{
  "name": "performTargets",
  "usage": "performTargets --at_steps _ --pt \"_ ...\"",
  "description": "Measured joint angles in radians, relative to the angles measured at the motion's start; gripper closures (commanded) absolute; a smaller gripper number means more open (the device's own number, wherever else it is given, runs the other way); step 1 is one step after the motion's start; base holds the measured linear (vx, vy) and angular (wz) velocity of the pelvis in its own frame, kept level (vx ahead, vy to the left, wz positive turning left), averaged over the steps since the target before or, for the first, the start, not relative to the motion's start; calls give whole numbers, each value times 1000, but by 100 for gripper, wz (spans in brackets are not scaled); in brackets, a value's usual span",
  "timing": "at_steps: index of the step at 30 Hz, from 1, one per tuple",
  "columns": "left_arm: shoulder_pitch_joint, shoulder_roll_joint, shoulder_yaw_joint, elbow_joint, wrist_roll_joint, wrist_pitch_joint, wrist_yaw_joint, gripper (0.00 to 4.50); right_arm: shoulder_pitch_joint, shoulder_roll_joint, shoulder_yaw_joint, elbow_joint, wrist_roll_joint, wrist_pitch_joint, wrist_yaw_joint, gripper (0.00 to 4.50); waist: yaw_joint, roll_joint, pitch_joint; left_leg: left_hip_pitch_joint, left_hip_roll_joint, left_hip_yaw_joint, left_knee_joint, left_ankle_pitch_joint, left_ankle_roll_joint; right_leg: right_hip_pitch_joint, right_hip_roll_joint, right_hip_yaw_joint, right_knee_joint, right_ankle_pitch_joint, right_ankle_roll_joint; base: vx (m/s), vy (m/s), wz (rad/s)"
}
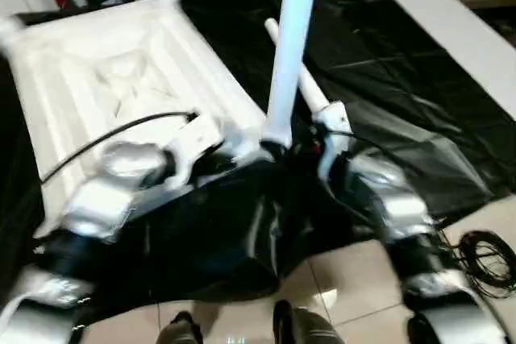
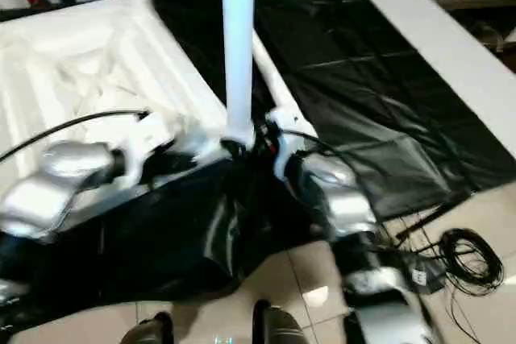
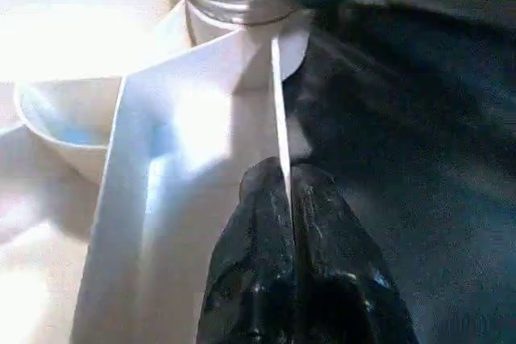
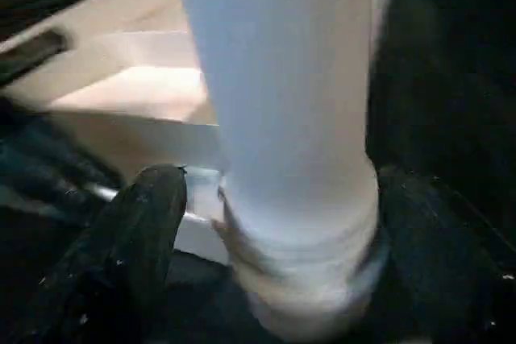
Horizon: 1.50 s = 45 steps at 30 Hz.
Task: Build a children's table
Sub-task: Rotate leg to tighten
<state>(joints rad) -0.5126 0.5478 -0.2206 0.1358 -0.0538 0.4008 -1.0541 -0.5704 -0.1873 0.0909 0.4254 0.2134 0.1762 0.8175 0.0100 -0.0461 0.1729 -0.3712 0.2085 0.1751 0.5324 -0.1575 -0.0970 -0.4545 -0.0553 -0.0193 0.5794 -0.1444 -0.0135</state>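
the tabletop (image 1: 121,78) lies ribbed side up in the upper left of the head view, on black sheeting (image 1: 387,86). one leg (image 1: 290,46) stands upright in its near corner socket, centre frame, and another leg (image 1: 302,78) lies on the sheeting just behind it. left hand (image 3: 289,191) is clenched on the tabletop's thin edge wall. right hand (image 4: 274,223) is spread, fingers (image 4: 141,223) either side of the upright leg's base, not gripping.
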Motion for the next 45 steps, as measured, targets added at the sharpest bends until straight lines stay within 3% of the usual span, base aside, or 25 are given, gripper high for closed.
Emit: performTargets --at_steps 3,6,8,9,13,28,29,31,45 --pt "23 39 -1 -31 -30 -14 -86 450 27 -41 32 -69 26 21 103 61 18 0 0 -2 -1 3 -1 -3 5 0 -1 1 -1 -6 -5 82 22 2" --pt "36 59 -4 -47 -44 -20 -122 450 34 -67 48 -98 32 35 159 61 24 0 0 -3 -2 6 1 -7 10 0 -2 3 -2 -9 -9 35 17 1" --pt "42 77 -4 -48 -59 -29 -137 450 45 -93 55 -132 39 49 190 61 24 0 0 -2 -2 7 2 -7 11 0 -2 4 -2 -9 -9 0 0 0" --pt "43 79 -3 -47 -61 -30 -140 422 48 -99 56 -137 42 52 195 61 24 0 0 -2 -2 7 2 -7 11 0 -2 4 -2 -9 -9 0 0 0" --pt "43 71 -3 -37 -58 -34 -140 392 48 -100 66 -138 41 52 196 53 23 0 0 1 -1 7 4 -6 10 0 -2 4 1 -9 -9 0 0 0" --pt "30 54 -21 14 -37 -111 -131 392 50 -103 76 -138 24 39 196 53 22 0 0 2 -1 7 17 -6 9 1 -2 5 15 -9 -8 0 0 0" --pt "30 54 -21 17 -37 -111 -131 420 51 -104 77 -137 19 36 195 53 22 0 0 2 -1 6 18 -6 9 1 -2 5 16 -9 -8 0 0 0" --pt "30 56 -22 19 -37 -106 -131 427 51 -107 79 -132 11 30 195 53 21 0 0 2 -1 6 19 -6 9 1 -2 6 16 -9 -8 0 0 0" --pt "33 64 -21 16 -49 -83 -150 442 13 -105 114 21 -54 -94 197 53 23 0 0 1 -1 6 22 -6 9 1 -3 6 18 -8 -8 0 0 0"
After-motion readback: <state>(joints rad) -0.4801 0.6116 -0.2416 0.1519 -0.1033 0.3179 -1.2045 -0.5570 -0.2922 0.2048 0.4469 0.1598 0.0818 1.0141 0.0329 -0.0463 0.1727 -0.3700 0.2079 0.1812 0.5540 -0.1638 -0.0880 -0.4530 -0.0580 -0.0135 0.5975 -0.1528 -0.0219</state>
